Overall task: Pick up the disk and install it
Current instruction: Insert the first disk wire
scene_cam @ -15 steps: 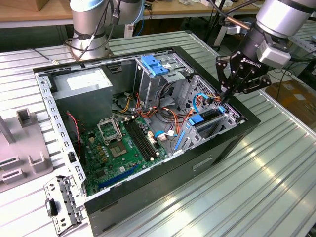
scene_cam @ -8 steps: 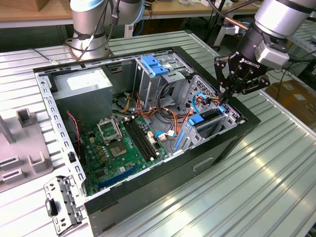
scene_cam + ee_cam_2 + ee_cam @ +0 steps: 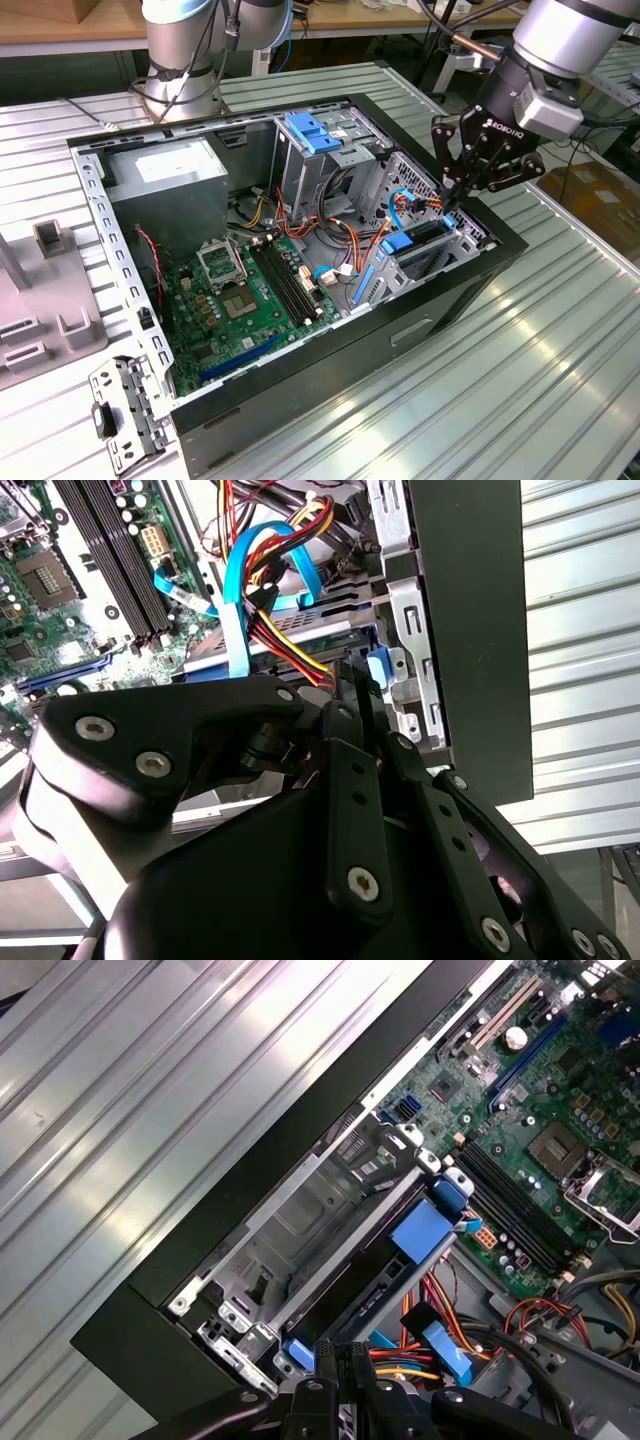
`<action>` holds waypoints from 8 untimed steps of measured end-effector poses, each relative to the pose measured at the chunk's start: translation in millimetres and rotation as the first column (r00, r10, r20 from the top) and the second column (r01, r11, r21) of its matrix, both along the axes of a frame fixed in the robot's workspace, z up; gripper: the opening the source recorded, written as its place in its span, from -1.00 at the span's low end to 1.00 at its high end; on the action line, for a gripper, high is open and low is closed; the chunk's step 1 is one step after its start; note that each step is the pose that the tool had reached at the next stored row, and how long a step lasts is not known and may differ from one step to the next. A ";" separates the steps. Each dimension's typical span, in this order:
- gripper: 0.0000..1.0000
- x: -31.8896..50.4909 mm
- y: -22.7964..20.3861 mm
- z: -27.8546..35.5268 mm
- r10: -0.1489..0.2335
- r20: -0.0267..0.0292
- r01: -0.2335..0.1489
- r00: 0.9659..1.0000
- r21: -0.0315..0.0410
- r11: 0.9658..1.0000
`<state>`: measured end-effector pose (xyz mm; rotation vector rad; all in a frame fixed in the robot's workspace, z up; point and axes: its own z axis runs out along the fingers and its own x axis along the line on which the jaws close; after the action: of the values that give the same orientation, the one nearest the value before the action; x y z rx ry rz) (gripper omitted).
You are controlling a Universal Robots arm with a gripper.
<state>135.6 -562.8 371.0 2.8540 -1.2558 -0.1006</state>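
Gripper (image 3: 452, 200) you're running sits pinched narrow over the case's (image 3: 480, 275) drive cage with the power cable connector in it, and the disk (image 3: 420, 238) is already seated in that cage, blue carrier showing.

Disk (image 3: 418, 238): flat drive in blue plastic carrier, seated on edge in drive cage at case corner toward exterior view's right. Blue carrier tab on top edge, also visible in first wrist view (image 3: 425, 1230). Dark body mostly hidden inside cage; label not visible. Orientation slightly tilted with cage slot.
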 end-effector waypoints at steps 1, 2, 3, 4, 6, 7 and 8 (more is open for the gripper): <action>-0.66 -0.2 0.0 -0.2 0.000 0.000 0.000 1.000 0.000 1.000; -0.66 -0.4 0.0 -0.4 0.000 0.000 0.000 1.000 0.000 1.000; -0.66 -0.8 0.0 -0.6 0.000 0.000 0.000 1.000 0.000 1.000; -0.66 -0.9 -0.1 -0.9 0.000 0.000 0.000 1.000 0.000 1.000; -0.66 -1.7 -0.2 -1.4 -0.002 0.000 0.002 1.000 0.000 1.000; -0.66 -3.7 -0.6 -1.9 -0.002 0.000 0.002 1.000 0.000 1.000; -0.66 -10.8 -1.1 -4.0 -0.003 0.000 0.003 1.000 0.000 1.000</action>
<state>124.8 -563.9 367.0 2.8522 -1.2600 -0.1006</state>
